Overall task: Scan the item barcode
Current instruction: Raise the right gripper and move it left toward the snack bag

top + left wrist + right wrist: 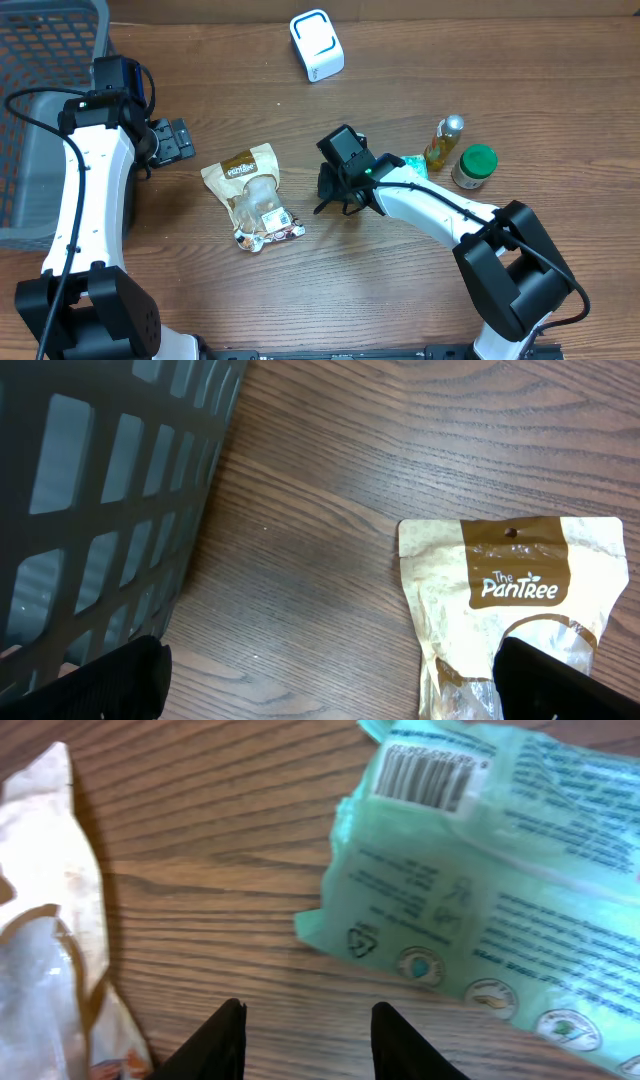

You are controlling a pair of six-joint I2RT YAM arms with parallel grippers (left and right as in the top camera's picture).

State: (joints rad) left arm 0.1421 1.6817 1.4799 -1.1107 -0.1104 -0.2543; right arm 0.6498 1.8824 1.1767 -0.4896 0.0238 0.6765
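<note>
Looking outward from the right pincer [308,1025], you have its fingers partly apart with only bare desk [200,850] between them; it holds nothing. Just right of the tips and a little beyond them lies the green packet [480,870], flat, with its barcode [425,775] face up at the corner farthest from the fingers. Its long axis slants away to the right, and its small print is too blurred to read. Left of the pincer lies the snack pouch [252,195], lengthwise far-to-near and marked "The PanTree".

I judge the packet to be your item, with the right arm much the nearer. The left pincer [330,670], spread wide and empty, hangs just left of the pouch, beside the basket [40,60]. The white box [317,45], likely the scanner, sits far off, well apart.
</note>
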